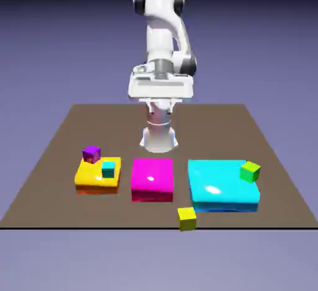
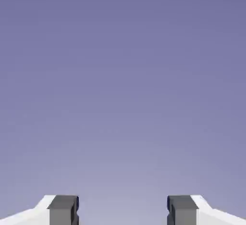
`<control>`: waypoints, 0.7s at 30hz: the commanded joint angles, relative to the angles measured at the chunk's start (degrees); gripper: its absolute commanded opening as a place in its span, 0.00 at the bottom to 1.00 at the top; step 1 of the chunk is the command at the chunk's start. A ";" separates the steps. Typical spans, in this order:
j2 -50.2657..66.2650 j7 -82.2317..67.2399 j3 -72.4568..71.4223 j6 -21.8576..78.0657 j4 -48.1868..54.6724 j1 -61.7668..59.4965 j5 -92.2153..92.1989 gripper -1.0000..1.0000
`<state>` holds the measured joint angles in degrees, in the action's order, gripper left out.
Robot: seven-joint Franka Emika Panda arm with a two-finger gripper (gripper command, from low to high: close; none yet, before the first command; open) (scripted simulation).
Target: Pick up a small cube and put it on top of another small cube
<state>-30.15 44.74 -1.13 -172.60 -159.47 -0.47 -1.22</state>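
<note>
Yellow cube at worktop's near edge, in front of open gripper

Small glossy purple cube sits on the orange-yellow slab; the white two-finger gripper, fingers wide, holds nothing; small plain yellow cube lies at the brown worktop's near edge.

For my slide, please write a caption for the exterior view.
Open gripper raised above the table, small yellow cube near its front edge.

Small cube: plain yellow. Another small cube: purple. Teal seen on a third cube, green on a fourth. Slabs: yellow-orange, magenta, cyan; white highlights carried by the magenta and cyan ones. Tabletop rendered plain dark brown. Arm finished in white, with dark grey joint caps.
</note>
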 commanded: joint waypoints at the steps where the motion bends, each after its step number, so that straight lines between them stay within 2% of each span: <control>1: 2.08 1.90 -0.94 1.17 1.27 -0.96 -1.02 0.50; 21: 43.61 39.80 -19.66 24.57 26.73 -20.11 -21.31 0.50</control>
<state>13.45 84.54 -20.79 -148.02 -132.73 -20.58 -22.53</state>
